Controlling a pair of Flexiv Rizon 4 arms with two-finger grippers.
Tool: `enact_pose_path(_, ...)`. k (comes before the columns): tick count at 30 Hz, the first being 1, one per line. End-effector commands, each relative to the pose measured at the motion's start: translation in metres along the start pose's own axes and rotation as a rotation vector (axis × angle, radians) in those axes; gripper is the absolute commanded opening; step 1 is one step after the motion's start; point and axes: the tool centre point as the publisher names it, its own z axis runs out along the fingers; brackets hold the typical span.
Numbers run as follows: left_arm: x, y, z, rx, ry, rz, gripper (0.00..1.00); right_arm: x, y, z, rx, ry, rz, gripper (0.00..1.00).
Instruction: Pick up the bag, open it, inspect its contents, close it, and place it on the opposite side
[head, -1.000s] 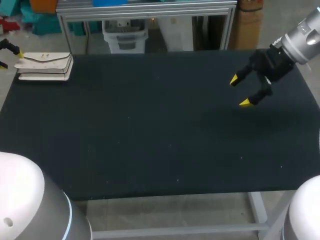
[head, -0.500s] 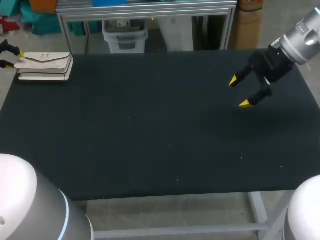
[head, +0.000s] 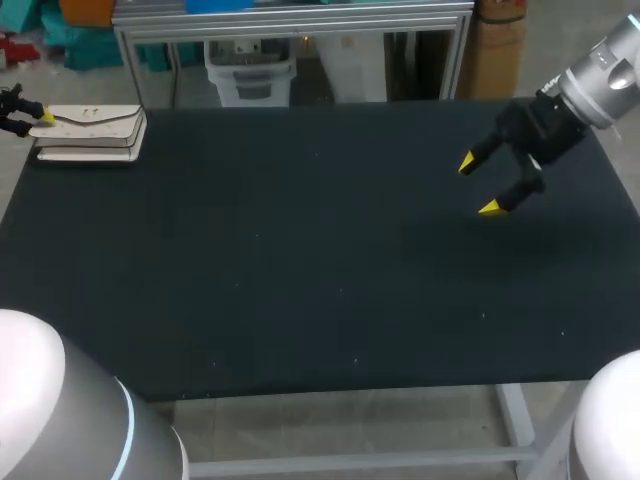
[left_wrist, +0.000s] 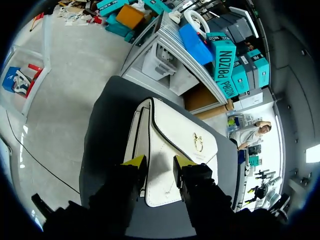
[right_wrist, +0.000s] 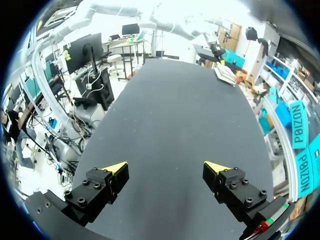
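Note:
The white bag (head: 92, 132), with a gold clasp on its flap, lies flat at the table's far left corner. My left gripper (head: 28, 118) comes in from the left edge and is closing on the bag's near end. In the left wrist view the bag (left_wrist: 175, 150) fills the narrow gap of the left gripper (left_wrist: 159, 162), one yellow tip on the flap and one at the layered side. My right gripper (head: 478, 185) hangs open over the right part of the table, holding nothing. The right wrist view shows the right gripper (right_wrist: 165, 171) wide apart and the bag (right_wrist: 226, 75) far ahead.
The dark table mat (head: 320, 260) stretches between the two arms with nothing else on it. The bag sits close to the table's left and back edges.
The left gripper's fingers are drawing together around the bag's end. The bag itself has not shifted. The right arm has stayed still.

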Motion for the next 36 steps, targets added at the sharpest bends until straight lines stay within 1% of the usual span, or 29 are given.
enact_pose_path(1, -0.004, -0.002, 0.0, -0.798, 0.047, 0.005, 0.0, 0.002, -0.001, -0.001, 0.001, -0.003, 0.001, 1.0)
enact_pose_path(5, -0.001, 0.006, -0.002, -0.814, 0.043, 0.014, 0.0, 0.002, -0.001, -0.001, 0.0, -0.004, 0.002, 1.0)
enact_pose_path(9, 0.007, 0.018, -0.005, -0.834, 0.055, 0.029, 0.0, 0.002, -0.001, -0.001, -0.001, -0.006, -0.002, 1.0)
enact_pose_path(11, 0.011, 0.021, -0.007, -0.832, 0.057, 0.031, 0.0, 0.002, 0.0, -0.001, 0.0, -0.007, -0.003, 1.0)
enact_pose_path(16, 0.029, 0.03, -0.013, -0.799, 0.077, 0.073, 0.0, 0.002, 0.002, -0.001, 0.001, -0.006, -0.011, 1.0)
enact_pose_path(20, 0.044, 0.033, -0.02, -0.774, 0.092, 0.094, 0.0, 0.003, 0.003, -0.001, 0.002, -0.005, -0.019, 1.0)
enact_pose_path(23, 0.052, 0.037, -0.022, -0.772, 0.094, 0.1, 0.0, 0.004, 0.004, -0.002, 0.002, -0.008, -0.023, 1.0)
enact_pose_path(28, 0.058, 0.055, -0.016, -0.802, 0.095, 0.083, 0.0, 0.005, 0.005, -0.003, 0.002, -0.011, -0.029, 1.0)
enact_pose_path(30, 0.058, 0.066, -0.012, -0.812, 0.092, 0.073, 0.0, 0.006, 0.005, -0.003, 0.002, -0.01, -0.03, 1.0)
enact_pose_path(32, 0.059, 0.076, -0.008, -0.823, 0.117, 0.063, 0.0, 0.007, 0.005, -0.002, 0.002, -0.009, -0.029, 1.0)
enact_pose_path(36, 0.061, 0.094, -0.005, -0.799, 0.145, 0.043, 0.0, 0.008, 0.004, -0.003, 0.004, -0.007, -0.03, 1.0)
